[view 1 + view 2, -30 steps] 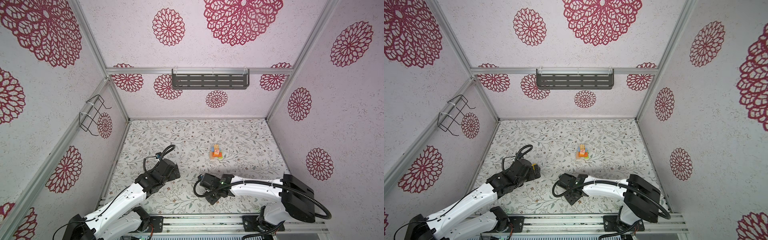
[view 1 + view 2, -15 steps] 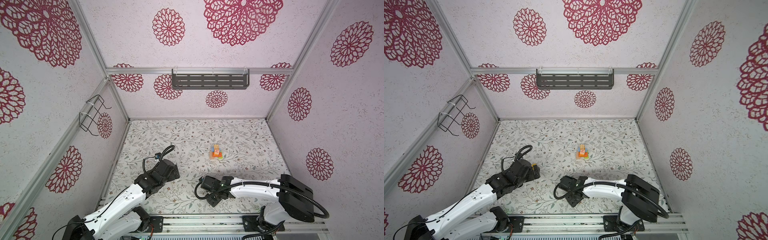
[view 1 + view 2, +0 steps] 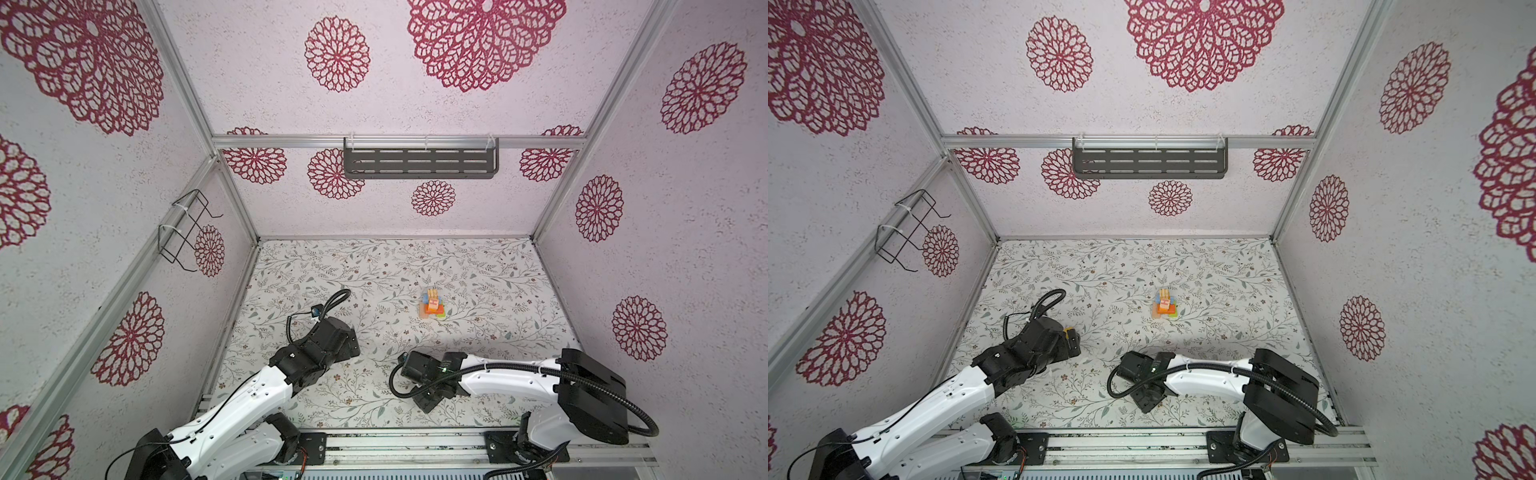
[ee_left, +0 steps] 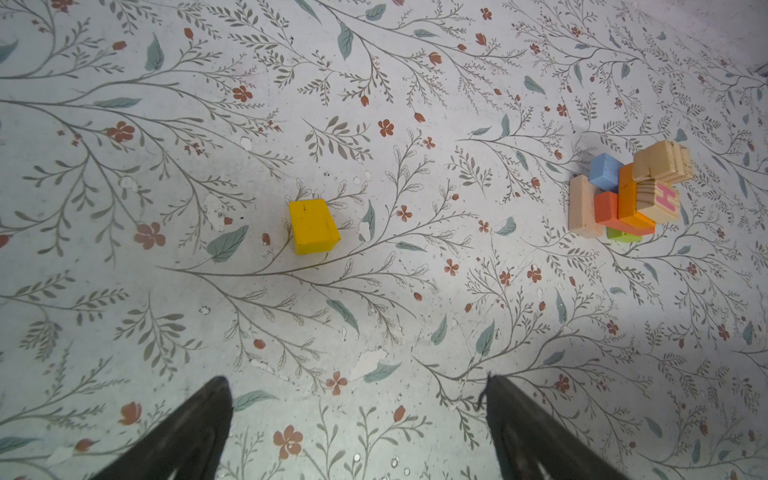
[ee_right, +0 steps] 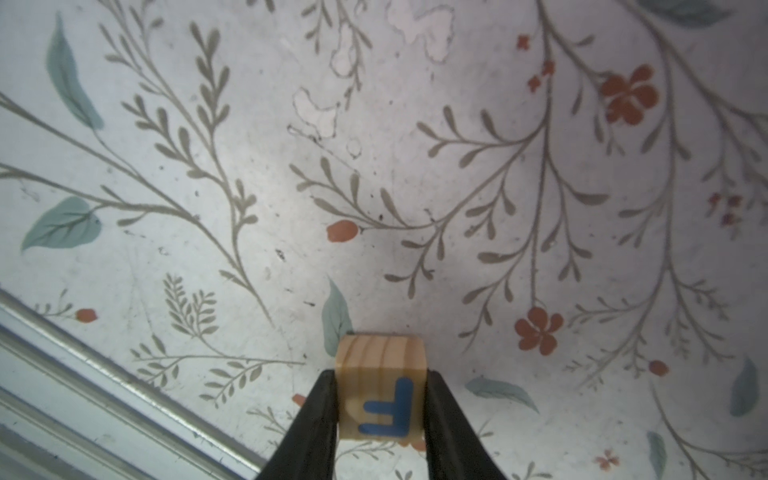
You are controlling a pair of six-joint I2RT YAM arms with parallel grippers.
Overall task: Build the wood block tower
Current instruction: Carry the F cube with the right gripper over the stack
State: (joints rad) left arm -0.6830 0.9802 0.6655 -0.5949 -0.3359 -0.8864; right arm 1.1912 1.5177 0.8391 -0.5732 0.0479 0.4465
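Observation:
The tower (image 3: 431,305) (image 3: 1165,305) stands mid-floor: tan, lime, orange and blue wood blocks with natural letter cubes on top, also seen in the left wrist view as the tower (image 4: 627,195). A yellow block (image 4: 313,226) (image 3: 1068,331) lies alone, just ahead of my left gripper (image 4: 356,379) (image 3: 1073,338), which is open with nothing in it. My right gripper (image 5: 380,374) (image 3: 424,403) is near the front edge, shut on a natural cube with a blue letter F (image 5: 382,395) that sits low over the floor.
A grey slotted shelf (image 3: 419,163) hangs on the back wall. A wire basket (image 3: 185,226) is on the left wall. A metal rail (image 3: 415,440) (image 5: 83,374) runs along the front edge, close to my right gripper.
My right gripper's jaws have closed in on the F cube and that arm has shifted slightly. The left arm has barely moved.

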